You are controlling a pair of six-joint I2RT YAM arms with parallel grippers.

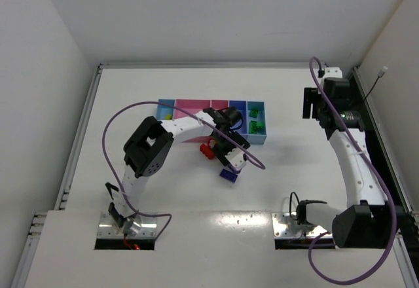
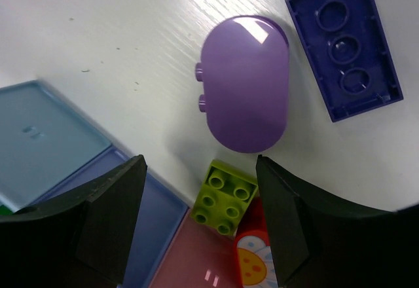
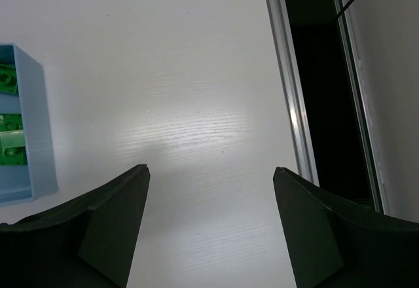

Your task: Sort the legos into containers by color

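In the left wrist view my left gripper point(image 2: 200, 226) is open. A yellow-green brick point(image 2: 224, 196) lies between its fingers and touches neither, at the edge of the pink bin point(image 2: 196, 265). A red brick with a daisy print point(image 2: 252, 258) lies beside it. Ahead lie a rounded purple piece point(image 2: 245, 82) and a flat dark purple brick point(image 2: 344, 42). In the top view the left gripper point(image 1: 228, 150) hangs just in front of the row of containers point(image 1: 196, 108), near a red brick point(image 1: 207, 150) and a purple brick point(image 1: 228, 175). My right gripper point(image 3: 209, 222) is open and empty over bare table.
Green bricks point(image 1: 255, 121) lie in the right light-blue bin, which also shows in the right wrist view point(image 3: 36, 131). A yellow-green brick point(image 1: 167, 114) lies in the left light-blue bin. The table's right edge rail point(image 3: 291, 105) runs close to the right gripper point(image 1: 314, 105).
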